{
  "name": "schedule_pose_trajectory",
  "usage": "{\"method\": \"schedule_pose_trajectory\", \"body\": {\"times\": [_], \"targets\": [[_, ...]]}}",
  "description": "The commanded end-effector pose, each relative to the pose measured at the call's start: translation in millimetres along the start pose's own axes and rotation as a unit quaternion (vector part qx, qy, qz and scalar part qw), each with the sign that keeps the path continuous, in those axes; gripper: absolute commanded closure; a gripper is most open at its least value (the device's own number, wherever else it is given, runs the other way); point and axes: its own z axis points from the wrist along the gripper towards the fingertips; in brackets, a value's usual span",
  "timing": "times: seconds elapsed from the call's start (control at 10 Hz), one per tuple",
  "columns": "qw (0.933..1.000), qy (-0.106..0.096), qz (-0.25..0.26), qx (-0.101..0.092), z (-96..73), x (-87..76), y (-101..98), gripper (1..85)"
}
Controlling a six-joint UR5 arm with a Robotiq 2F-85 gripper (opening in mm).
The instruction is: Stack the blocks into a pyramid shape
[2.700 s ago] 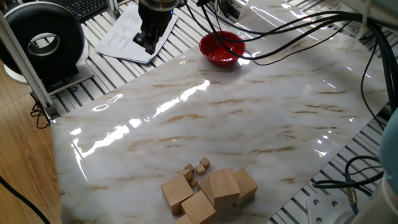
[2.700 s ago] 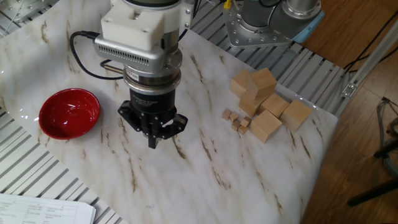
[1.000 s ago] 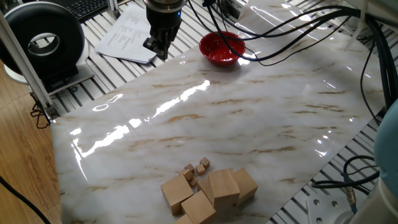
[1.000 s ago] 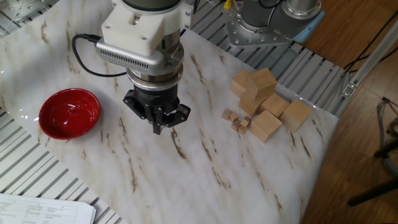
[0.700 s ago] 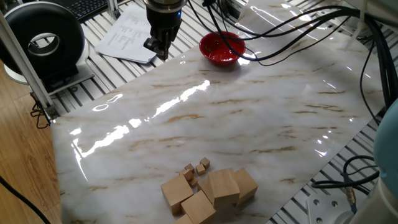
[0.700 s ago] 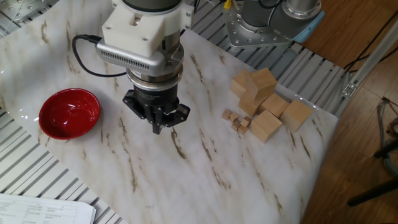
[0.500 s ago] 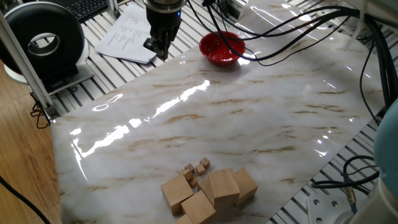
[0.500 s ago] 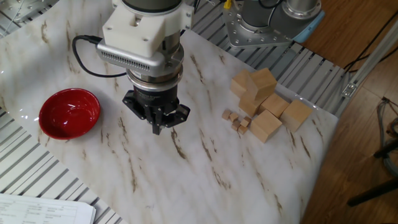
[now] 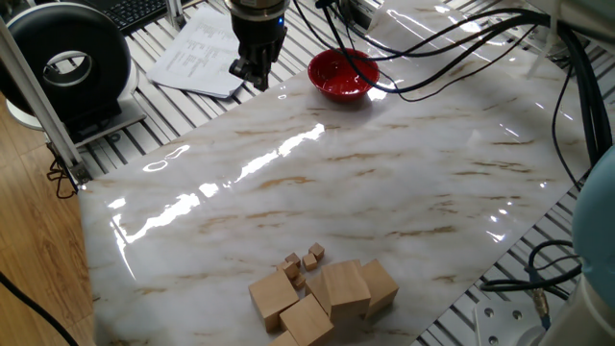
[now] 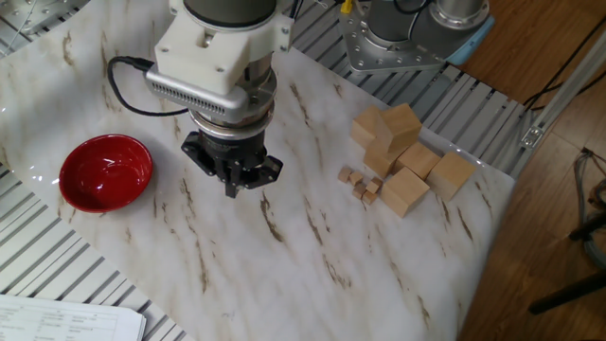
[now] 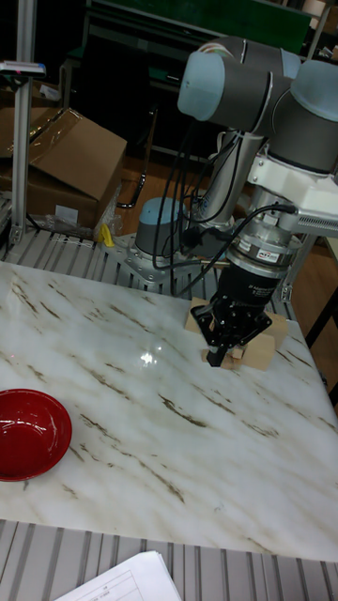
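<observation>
We record a marble-patterned table [image 10: 284,275] with grey-and-brown veining, resting on a ribbed metal frame. Above it hangs the UR5 arm [image 11: 235,89], its wrist pointing down, with black cables [image 9: 452,58] trailing from it across the far part of the surface.

The gripper [image 10: 230,186] is held off the marble, over the stretch between the red bowl [image 10: 105,171] and the wooden pieces. Its two fingers appear drawn together at the tip with nothing between them; we see no gap in any view.

The red bowl sits near one edge of the table, upright, well apart from the wood. Beyond that edge lie a stack of white papers [image 9: 197,53] and a round black device [image 9: 67,62] on the frame.

The blocks [image 10: 405,152] are gathered in a loose cluster near the opposite corner. We count about five or six large tan cubes; one is perched on others, the rest rest on the marble touching or just beside one another at differing angles. They form no stepped arrangement. In the tall fixed view the cluster [image 11: 252,343] is largely hidden behind the gripper.

Just beside the cluster, on the side facing the gripper, lie several tiny cubes [image 10: 360,182], close together. We cannot fix their exact number.
</observation>
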Motion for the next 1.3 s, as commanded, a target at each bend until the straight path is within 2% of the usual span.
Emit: {"method": "schedule_pose_trajectory", "body": {"times": [0.0,0.1,0.2,0.3,0.4,0.5,0.7,0.9,1.0,1.2], "targets": [[0.9992,-0.021,0.028,-0.020,-1.1,-11.5,8.4,84.7],[0.9981,-0.032,0.043,-0.028,-4.3,-16.5,13.5,84.7],[0.9974,-0.034,0.059,-0.025,-3.9,-18.2,12.2,84.7],[0.9960,-0.031,0.078,-0.030,-3.3,-17.3,14.4,84.7],[0.9941,-0.019,0.095,-0.048,-2.2,-13.2,23.5,84.7],[0.9924,-0.008,0.110,-0.055,1.2,-10.8,27.3,84.7],[0.9926,-0.015,0.107,-0.055,6.2,-17.5,26.4,84.7],[0.9917,-0.027,0.108,-0.064,6.2,-25.3,30.8,84.7],[0.9917,-0.028,0.106,-0.067,5.8,-26.0,32.8,84.7],[0.9935,-0.021,0.095,-0.060,5.8,-21.2,30.4,84.7]]}}
